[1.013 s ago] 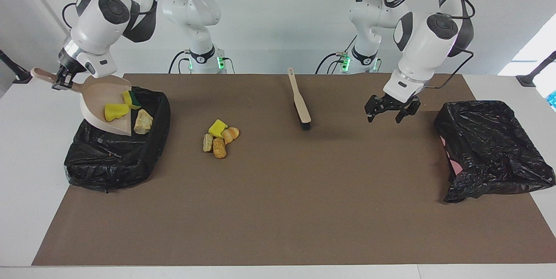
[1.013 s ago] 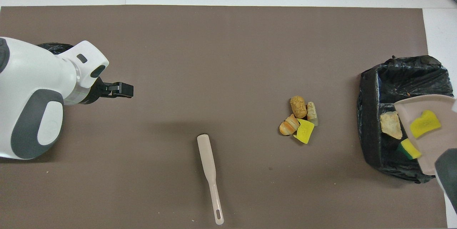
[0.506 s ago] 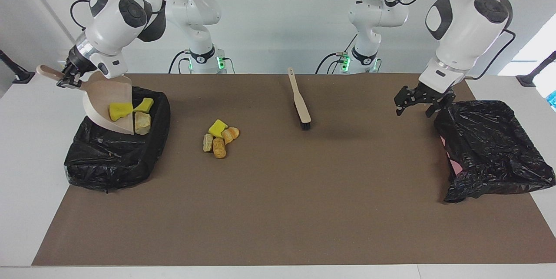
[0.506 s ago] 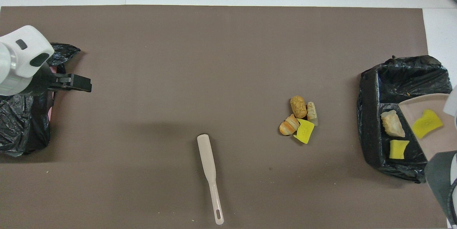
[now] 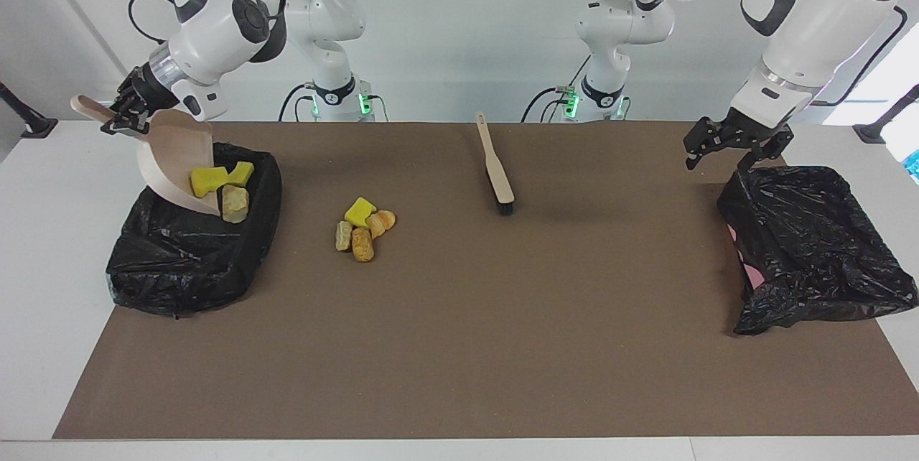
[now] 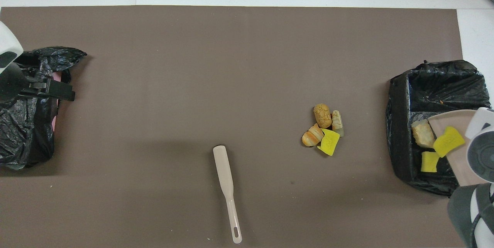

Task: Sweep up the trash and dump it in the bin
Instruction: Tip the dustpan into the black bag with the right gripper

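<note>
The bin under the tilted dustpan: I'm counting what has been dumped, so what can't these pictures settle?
- Bin floor, facing view: hidden by its black liner wall and the dustpan.
- Same bin, overhead view: partly covered by the dustpan and the right arm.
- Yellow sponge chunk at the pan's lip: on or off, unclear.
- Other bin: crumpled liner hides the inside.

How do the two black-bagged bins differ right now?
The bin at the right arm's end sits open and upright, with trash pieces inside and the dustpan tipped over it. The bin at the left arm's end looks slumped, its bag crumpled, with no trash showing. Both wear black liners.
</note>
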You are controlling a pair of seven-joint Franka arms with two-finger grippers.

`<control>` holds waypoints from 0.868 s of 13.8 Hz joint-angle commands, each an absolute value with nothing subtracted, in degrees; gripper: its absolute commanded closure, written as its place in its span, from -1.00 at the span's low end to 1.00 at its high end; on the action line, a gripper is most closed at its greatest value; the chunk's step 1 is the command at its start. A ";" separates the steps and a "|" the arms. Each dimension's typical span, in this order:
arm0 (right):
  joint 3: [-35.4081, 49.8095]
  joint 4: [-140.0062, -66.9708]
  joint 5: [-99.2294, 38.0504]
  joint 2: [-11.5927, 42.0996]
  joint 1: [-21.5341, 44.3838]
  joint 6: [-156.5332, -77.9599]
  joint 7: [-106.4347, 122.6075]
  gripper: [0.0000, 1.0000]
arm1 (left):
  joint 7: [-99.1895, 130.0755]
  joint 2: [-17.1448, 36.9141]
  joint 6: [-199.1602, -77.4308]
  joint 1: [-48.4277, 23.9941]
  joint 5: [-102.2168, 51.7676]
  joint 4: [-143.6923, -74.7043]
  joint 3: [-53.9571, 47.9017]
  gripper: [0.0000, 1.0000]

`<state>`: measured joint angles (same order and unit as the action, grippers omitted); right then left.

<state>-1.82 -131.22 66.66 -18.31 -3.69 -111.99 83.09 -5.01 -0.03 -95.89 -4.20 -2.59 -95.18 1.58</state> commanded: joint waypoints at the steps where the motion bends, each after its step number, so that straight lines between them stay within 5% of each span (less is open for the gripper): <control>1: -1.58 -134.48 70.13 -21.10 -2.72 -112.68 79.63 1.00 | -5.27 -0.97 -92.03 -3.96 -1.41 -93.78 2.11 -1.00; 12: -4.92 -128.85 67.68 -23.82 -3.87 -112.85 94.57 1.00 | -5.45 -1.23 -83.68 -3.96 -1.14 -90.97 1.93 -1.00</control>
<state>-4.16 -128.40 68.95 -23.21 -3.42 -112.39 92.68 -5.01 -0.99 -86.33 -4.15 -2.44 -91.96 1.77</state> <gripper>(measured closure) 0.683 0.000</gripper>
